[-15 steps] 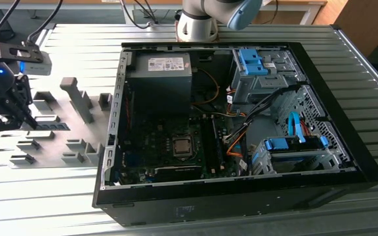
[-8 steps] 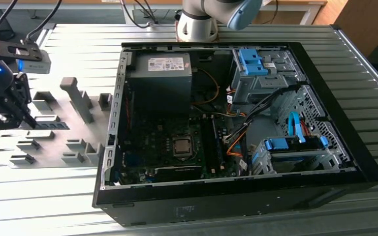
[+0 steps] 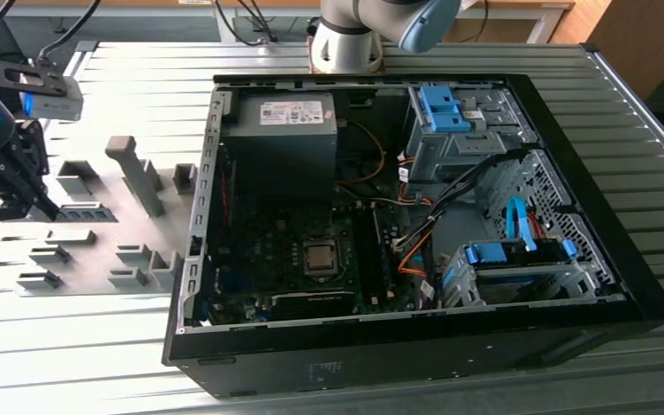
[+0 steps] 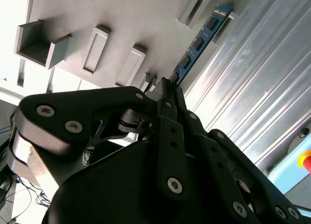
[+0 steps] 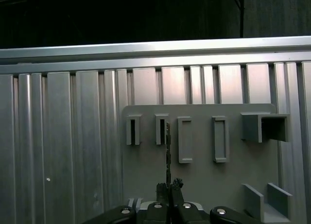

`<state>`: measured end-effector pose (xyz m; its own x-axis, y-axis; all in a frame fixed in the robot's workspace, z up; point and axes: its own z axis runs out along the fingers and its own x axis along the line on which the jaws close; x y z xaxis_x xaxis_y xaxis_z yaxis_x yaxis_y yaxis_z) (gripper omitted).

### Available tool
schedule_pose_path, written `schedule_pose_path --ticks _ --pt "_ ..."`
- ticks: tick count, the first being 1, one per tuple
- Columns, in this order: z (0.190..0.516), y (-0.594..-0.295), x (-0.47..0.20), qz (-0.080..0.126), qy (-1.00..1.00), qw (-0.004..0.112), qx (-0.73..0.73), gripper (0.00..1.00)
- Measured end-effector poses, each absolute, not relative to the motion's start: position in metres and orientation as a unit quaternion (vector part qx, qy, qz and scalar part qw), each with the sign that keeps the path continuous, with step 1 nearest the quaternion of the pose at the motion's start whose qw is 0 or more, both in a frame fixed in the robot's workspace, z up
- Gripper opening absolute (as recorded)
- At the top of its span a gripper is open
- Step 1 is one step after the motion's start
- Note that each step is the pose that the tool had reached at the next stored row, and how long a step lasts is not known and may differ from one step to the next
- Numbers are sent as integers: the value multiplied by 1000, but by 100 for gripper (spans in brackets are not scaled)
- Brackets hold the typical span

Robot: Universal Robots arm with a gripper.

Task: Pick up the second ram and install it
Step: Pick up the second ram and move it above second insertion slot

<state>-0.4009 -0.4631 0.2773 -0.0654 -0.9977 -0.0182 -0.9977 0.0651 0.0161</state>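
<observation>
In the exterior view, the black gripper [image 3: 44, 207] is hanging at that view's left over the flat grey plastic holder plate [image 3: 101, 251] on the ribbed aluminium surface [image 3: 79, 346], well apart from the open black computer case [image 3: 609, 285].

In the second wrist view, its fingers [image 4: 165, 112] are clamping one end of the long blue-green circuit-board ram stick [image 4: 201, 37].

In the first wrist view, the stick is showing edge-on over the plate, just beside the slotted grey blocks [image 5: 184, 139].
</observation>
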Motion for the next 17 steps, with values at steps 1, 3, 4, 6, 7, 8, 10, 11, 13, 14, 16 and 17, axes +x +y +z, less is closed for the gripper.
schedule_pose_path --ticks 1,3,4,6,7,8,10,11,13,14,16,17 --pt "279 -463 -401 12 730 1 -684 14" --pt "283 -463 -401 12 730 1 -684 14" --pt "285 -463 -401 12 730 1 -684 14" --pt "289 -463 -401 12 730 1 -684 14" --pt "291 -463 -401 12 730 1 -684 14" --pt "293 -463 -401 12 730 1 -684 14" --pt "296 -463 -401 12 730 1 -684 14" --pt "298 -463 -401 12 730 1 -684 14" --pt "301 -463 -401 12 730 1 -684 14" --pt "303 -463 -401 12 730 1 -684 14" --pt "307 -463 -401 12 730 1 -684 14" --pt "308 -463 -401 12 730 1 -684 14"
